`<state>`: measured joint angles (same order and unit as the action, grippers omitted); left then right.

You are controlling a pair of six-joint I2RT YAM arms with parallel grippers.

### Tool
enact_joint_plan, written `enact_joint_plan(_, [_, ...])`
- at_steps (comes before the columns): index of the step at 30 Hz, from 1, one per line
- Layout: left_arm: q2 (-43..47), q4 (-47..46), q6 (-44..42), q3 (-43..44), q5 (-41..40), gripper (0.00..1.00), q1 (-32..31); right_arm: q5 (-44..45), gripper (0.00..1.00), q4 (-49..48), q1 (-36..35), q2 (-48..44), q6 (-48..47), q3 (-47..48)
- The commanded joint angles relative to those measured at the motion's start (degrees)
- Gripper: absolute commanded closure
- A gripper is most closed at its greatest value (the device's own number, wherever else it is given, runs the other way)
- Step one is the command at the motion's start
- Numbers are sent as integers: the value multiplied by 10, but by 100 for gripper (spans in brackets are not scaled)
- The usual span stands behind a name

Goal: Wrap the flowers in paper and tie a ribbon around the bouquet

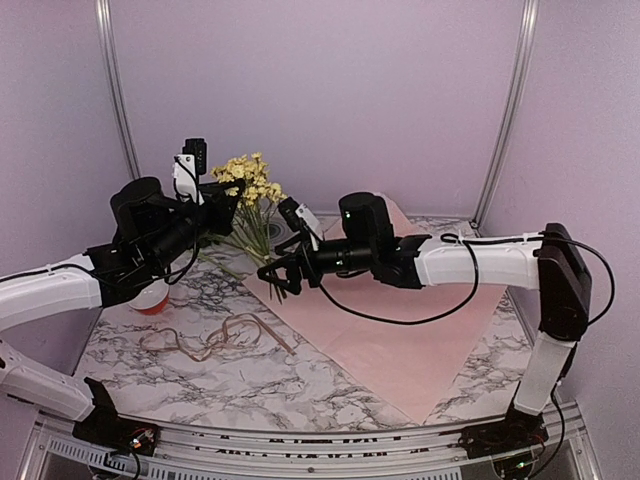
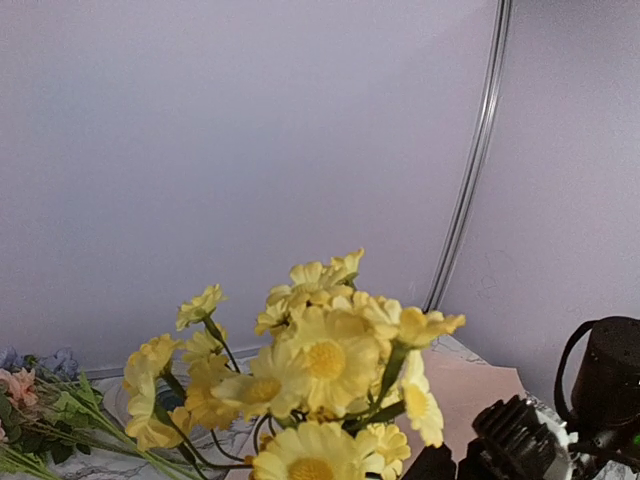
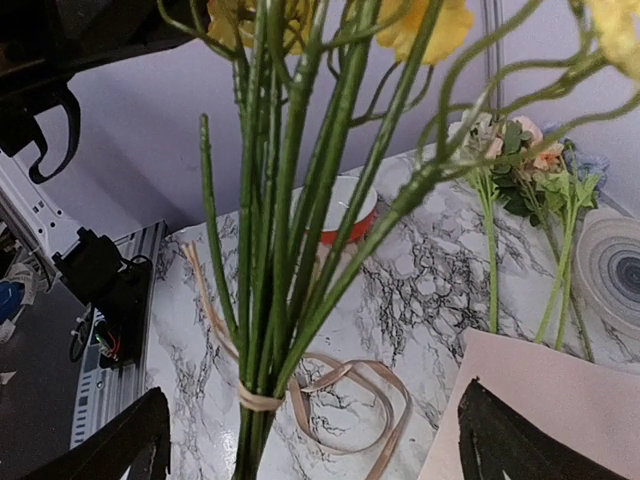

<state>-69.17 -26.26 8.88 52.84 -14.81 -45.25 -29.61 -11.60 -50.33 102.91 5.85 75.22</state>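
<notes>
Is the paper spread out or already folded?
Spread. The paper lies flat on the table as one open sheet, no fold or roll showing; the right arm covers part of it.

No word, label, brand, number or sign legible to me anywhere in my three views.

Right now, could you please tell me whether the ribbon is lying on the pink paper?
No, the ribbon lies curled on the bare marble table, to the left of the paper in the overhead view.
</notes>
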Motion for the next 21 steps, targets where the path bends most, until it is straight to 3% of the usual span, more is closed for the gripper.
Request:
enact_joint_plan(1, [-12,-59,29,-2,28,100,-10,27,13,-32,-4,26,45,31])
enact_joint_plan(2, [-16,-61,32,-2,32,100,-11,25,23,-39,-5,30,50,31])
enact_joint_plan(6, [-28,-65,36,-6,26,100,-13,19,88,-47,-4,25,59,19])
enact_joint_plan(7, [-31,-65,34,-8,18,95,-12,28,100,-46,-5,18,61,12])
enact_joint_plan(10, [-43,-60,10,-15,-13,32,-12,74,100,-4,7,-5,66,-1])
enact_joint_plan(11, [-48,-57,1,-18,-27,22,-12,86,100,21,15,-14,71,-5])
enact_joint_plan(15, [-64,-27,-14,-20,-96,4,-8,137,100,137,90,-54,106,-40])
enact_joint_plan(21, [-113,43,28,6,-102,2,40,150,100,274,203,-54,105,-86])
